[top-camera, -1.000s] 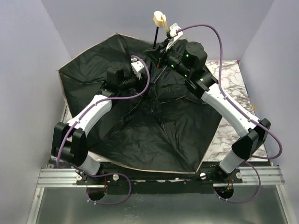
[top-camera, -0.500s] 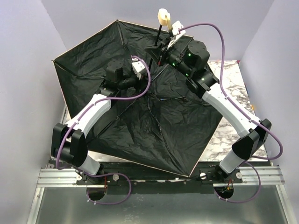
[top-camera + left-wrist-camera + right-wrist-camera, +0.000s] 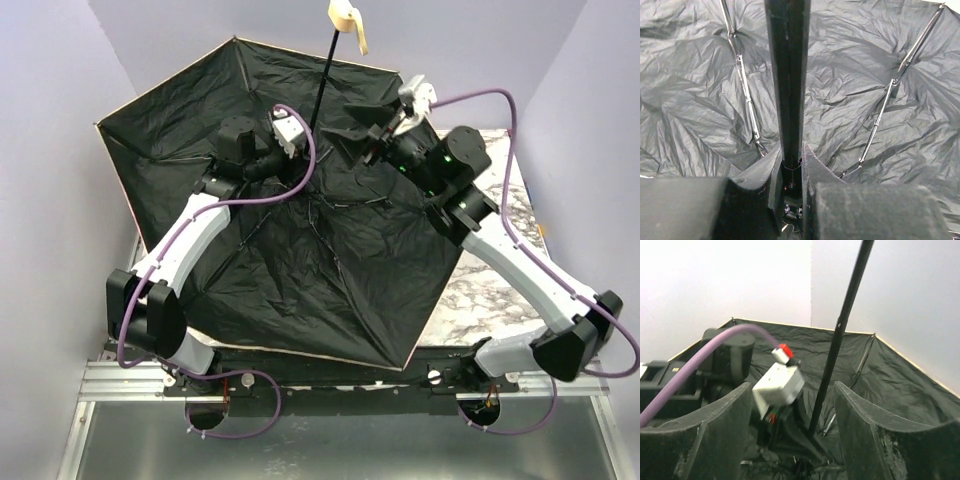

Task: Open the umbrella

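Canopy, left to right: the umbrella (image 3: 330, 260) lies spread across the worktop (image 3: 495, 185) with its black underside facing up. The panels are pulled out from near the left wall to the marble on the right. The ribs (image 3: 742, 75) run out on top of the fabric with kinks at their joints, and a pale edge shows along the rim.

We judge the opening all but done. Whether the slider has latched we cannot tell, since it is hidden at the foot of the shaft (image 3: 322, 75). Letting go remains. The shaft slants up from the hub toward the back wall, with the beige handle (image 3: 346, 16) at its top in the air.

Left arm (image 3: 185, 235): it reaches from its base up and inward over the canopy, with the wrist at the hub. The left end effector (image 3: 791, 167) is clamped on the umbrella low on the shaft, one finger pressed against each side.

Right arm (image 3: 520, 265): it is stretched diagonally from its base over the marble, wrist raised just right of the shaft. The right end effector (image 3: 790, 390) has its fingers apart and nothing between them. The shaft stands beyond them, and by the wrist view they are not touching it.
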You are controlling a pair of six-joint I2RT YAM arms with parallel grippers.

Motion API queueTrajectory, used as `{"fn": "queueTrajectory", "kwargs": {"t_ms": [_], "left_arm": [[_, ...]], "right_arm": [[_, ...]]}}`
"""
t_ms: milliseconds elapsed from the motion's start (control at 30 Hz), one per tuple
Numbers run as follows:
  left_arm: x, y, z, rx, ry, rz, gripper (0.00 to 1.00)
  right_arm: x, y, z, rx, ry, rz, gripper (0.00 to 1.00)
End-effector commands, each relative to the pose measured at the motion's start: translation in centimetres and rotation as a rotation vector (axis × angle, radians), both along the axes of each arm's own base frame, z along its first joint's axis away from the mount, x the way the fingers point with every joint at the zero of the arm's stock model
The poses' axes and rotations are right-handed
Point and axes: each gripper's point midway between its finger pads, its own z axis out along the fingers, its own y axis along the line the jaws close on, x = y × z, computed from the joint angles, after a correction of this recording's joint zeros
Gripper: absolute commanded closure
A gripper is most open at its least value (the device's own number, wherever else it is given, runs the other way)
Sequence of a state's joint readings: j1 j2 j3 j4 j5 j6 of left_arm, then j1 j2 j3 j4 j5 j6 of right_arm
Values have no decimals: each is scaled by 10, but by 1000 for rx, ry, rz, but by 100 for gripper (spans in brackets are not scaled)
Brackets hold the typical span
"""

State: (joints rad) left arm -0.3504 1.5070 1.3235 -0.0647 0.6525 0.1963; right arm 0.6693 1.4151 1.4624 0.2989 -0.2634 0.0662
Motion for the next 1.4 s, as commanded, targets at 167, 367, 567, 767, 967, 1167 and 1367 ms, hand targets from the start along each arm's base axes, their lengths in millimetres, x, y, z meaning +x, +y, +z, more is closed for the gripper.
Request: {"fn": "queueTrajectory", "kwargs": {"t_ms": [167, 367, 567, 767, 967, 1167, 1367], "left_arm": [[0, 11, 96, -94, -191, 44, 100], [-12, 26, 150, -8, -539, 52, 100], [-21, 47, 185, 246, -1006, 79, 100], [-24, 58, 185, 578, -1393, 85, 100], [-20, 68, 203, 799, -1641, 166, 100], [-20, 66, 211, 939, -1792, 178, 100], [-24, 59, 207, 982, -1885, 146, 100]], "right_arm": [[-16, -25, -57, -75, 66, -63, 20], [11, -60, -96, -90, 293, -209, 20], [31, -88, -93, -33, 470, -187, 20], [1, -67, -73, -99, 474, 42, 19], [-25, -58, -79, -226, 523, 180, 18], [-53, -48, -98, -321, 615, 366, 18], [-78, -33, -125, -460, 712, 515, 18]]}}
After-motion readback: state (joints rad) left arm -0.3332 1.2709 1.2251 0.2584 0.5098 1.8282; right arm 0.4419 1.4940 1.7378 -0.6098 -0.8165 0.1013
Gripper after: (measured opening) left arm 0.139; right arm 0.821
